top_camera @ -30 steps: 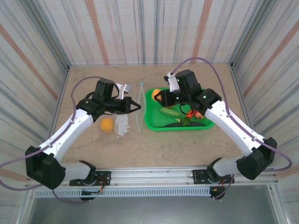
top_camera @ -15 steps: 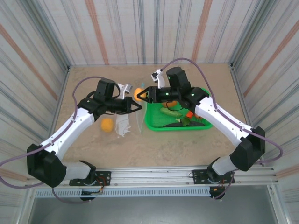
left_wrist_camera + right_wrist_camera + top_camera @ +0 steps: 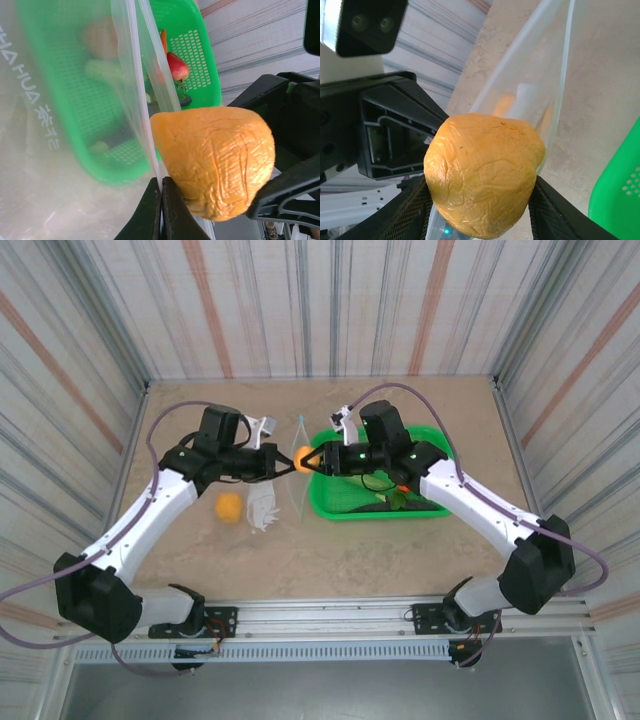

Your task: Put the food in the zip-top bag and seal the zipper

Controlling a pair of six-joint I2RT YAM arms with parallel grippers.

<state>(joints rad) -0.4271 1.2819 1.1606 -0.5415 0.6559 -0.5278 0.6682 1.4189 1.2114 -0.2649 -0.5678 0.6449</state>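
Note:
My left gripper (image 3: 276,463) (image 3: 161,200) is shut on the rim of the clear zip-top bag (image 3: 287,495) (image 3: 60,150), pinching its pale zipper (image 3: 142,100) and holding the mouth up. My right gripper (image 3: 307,460) (image 3: 482,215) is shut on the orange pepper (image 3: 302,459) (image 3: 482,172) (image 3: 215,160), which hangs right at the bag's mouth (image 3: 530,90), beside the left fingertips. A small orange (image 3: 229,506) lies inside the bag. More food, a red apple (image 3: 176,66) among it, stays in the green basket (image 3: 430,508) (image 3: 197,45).
The green mesh basket sits right of the bag, under the right arm. The bag's lower part rests crumpled on the table (image 3: 330,550) with the small orange inside. Striped walls close the table in at the back and on both sides.
The right arm has carried the orange pepper out of the green basket and leftward to the bag's mouth. The left gripper has stayed shut on the bag, almost in place.

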